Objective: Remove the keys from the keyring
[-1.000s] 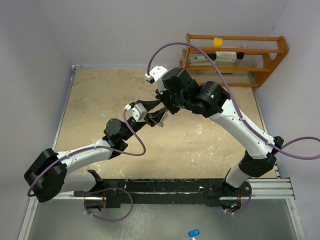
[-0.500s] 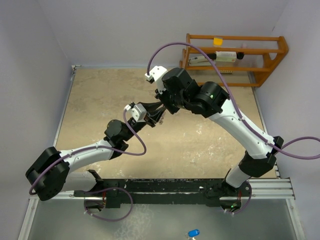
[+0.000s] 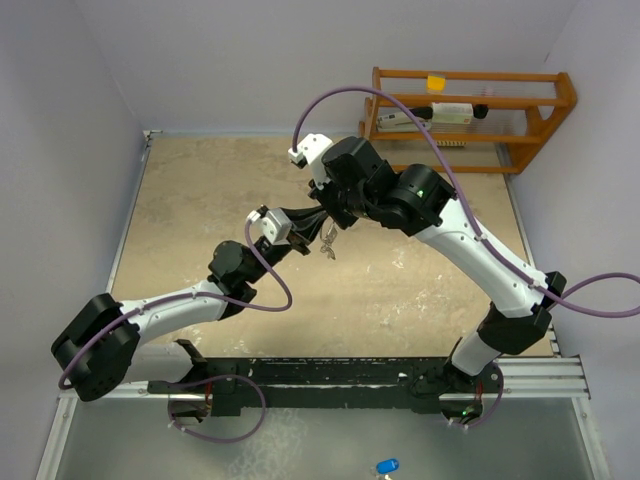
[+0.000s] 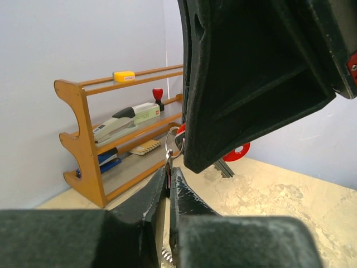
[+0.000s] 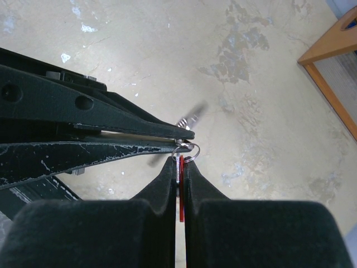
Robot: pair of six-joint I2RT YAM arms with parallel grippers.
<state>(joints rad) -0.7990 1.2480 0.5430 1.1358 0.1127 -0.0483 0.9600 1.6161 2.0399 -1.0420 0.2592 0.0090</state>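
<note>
1. The overhead view shows both arms meeting above the middle of the mottled beige, stone-patterned desk [image 3: 200,200]. A small metallic dangle hangs under their tips, too small there to tell into parts.
2. The right wrist view resolves it. The matte black right end effector [image 5: 179,167] is pinched together on the flat red plastic key tag [image 5: 181,163], which sits edge-on between its fingers.
3. Just above that tag is the thin round silver wire keyring [image 5: 193,147], held in the air well above the desk. The long, scuffed black tips of the left end effector [image 5: 186,135] are closed on the ring's edge (the gap between them is hairline).
4. Beyond those tips, a slim metal key [image 5: 193,113] shows only as a blur.
5. Only the left wrist view shows the tag's round, glossy red face, peeking out on either side of the right finger. A grey key blade [image 4: 223,166] hangs beside it.
6. That view also shows the curved orange-brown wooden rack [image 4: 83,145] against the wall, carrying a grey-and-white stapler [image 4: 120,120].
</note>
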